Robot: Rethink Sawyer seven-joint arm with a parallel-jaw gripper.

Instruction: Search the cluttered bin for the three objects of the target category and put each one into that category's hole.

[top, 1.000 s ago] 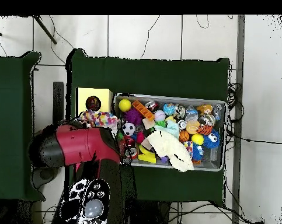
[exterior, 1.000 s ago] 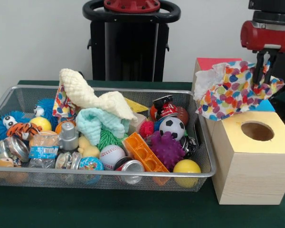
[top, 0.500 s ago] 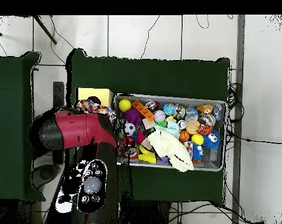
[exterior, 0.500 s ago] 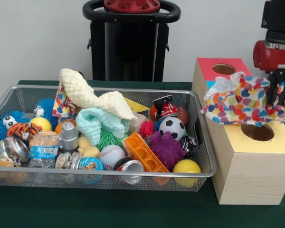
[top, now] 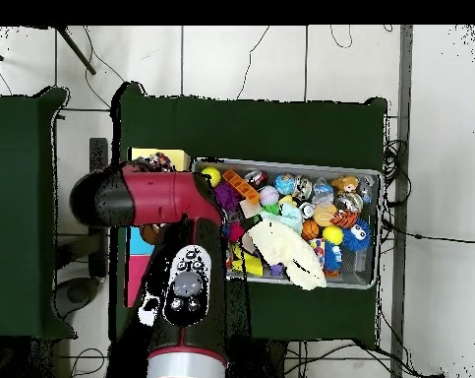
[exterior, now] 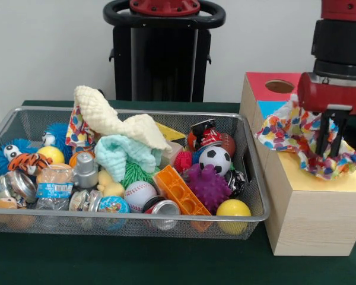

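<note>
My gripper (exterior: 329,139) is shut on a white cloth with coloured dots (exterior: 293,130), low over the yellow top (exterior: 302,178) of the wooden box. The cloth drapes over that top and hides its hole. Behind it, the red section's hole (exterior: 279,86) shows open, with a blue section (exterior: 272,107) between. In the mesh bin (exterior: 24,122) lie a cream knitted cloth (exterior: 107,116), a mint cloth (exterior: 126,153) and another dotted cloth (exterior: 77,130). In the overhead view the red arm (top: 157,202) covers the gripper and most of the box; a bit of dotted cloth (top: 162,157) shows at the yellow corner (top: 143,156).
The bin (top: 371,177) also holds balls, a purple spiky ball (exterior: 209,187), an orange block (exterior: 179,191), cans and plush toys. A black pedestal (exterior: 163,53) stands behind the bin. The box stands close against the bin's right wall.
The gripper has come down with the dotted cloth, from above the box's right side onto the yellow top. The yellow hole, visible before, is now covered.
</note>
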